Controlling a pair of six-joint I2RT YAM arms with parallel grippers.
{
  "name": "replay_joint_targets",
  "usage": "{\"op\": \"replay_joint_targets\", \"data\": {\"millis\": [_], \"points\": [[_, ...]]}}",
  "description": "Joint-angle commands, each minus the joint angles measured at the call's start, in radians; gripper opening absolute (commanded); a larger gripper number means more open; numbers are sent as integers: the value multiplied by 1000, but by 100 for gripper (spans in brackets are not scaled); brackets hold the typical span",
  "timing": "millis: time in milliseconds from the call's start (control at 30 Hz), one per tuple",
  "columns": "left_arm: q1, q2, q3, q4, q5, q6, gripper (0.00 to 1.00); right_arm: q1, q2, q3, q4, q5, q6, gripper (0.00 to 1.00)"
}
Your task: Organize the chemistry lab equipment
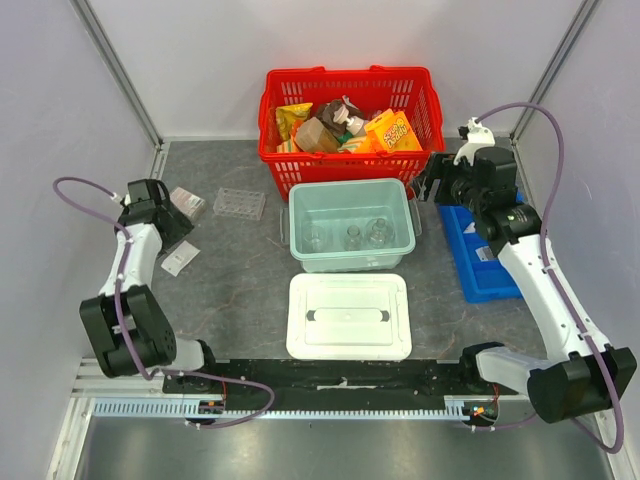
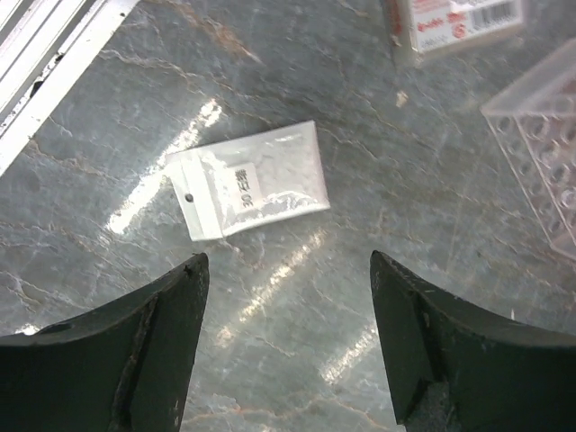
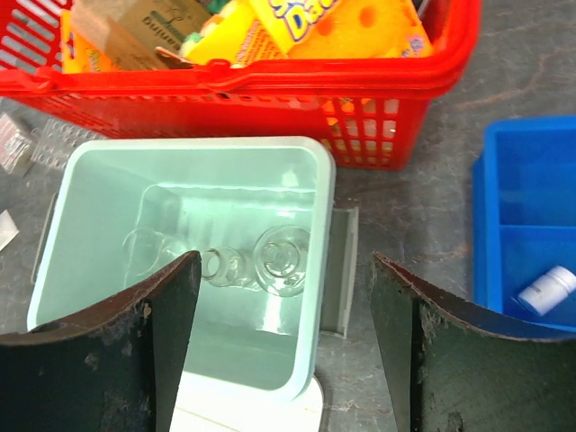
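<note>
A flat clear packet (image 2: pixel 252 180) with white contents lies on the table just ahead of my left gripper (image 2: pixel 288 261), which is open and empty above it. In the top view that packet (image 1: pixel 180 258) is at the left, beside my left gripper (image 1: pixel 172 232). A second packet (image 2: pixel 459 22) and the clear well plate (image 2: pixel 540 135) lie further on. Three glass flasks (image 3: pixel 282 261) stand in the mint bin (image 3: pixel 324 216). My right gripper (image 3: pixel 286 256) hangs open and empty over the bin's right rim. A white vial (image 3: pixel 546 290) lies in the blue tray (image 3: pixel 504 180).
The red basket (image 1: pixel 350 80) of snack packs stands behind the mint bin (image 1: pixel 300 215). The bin's white lid (image 1: pixel 348 316) lies in front of it. The blue tray (image 1: pixel 470 280) is at the right, the well plate (image 1: pixel 240 203) at the left. Grey walls close both sides.
</note>
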Motion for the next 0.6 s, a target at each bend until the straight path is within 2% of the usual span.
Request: {"op": "replay_joint_targets", "data": {"millis": [0, 67, 333, 567], "points": [[72, 88, 62, 35, 48, 68, 77, 25, -25, 52, 36, -26, -33, 81], [93, 129, 79, 36, 37, 64, 75, 39, -33, 52, 36, -20, -42, 82], [107, 355, 220, -13, -65, 54, 56, 82, -48, 83, 33, -29, -56, 86], [107, 467, 281, -40, -145, 97, 50, 91, -59, 97, 30, -43, -65, 87]]}}
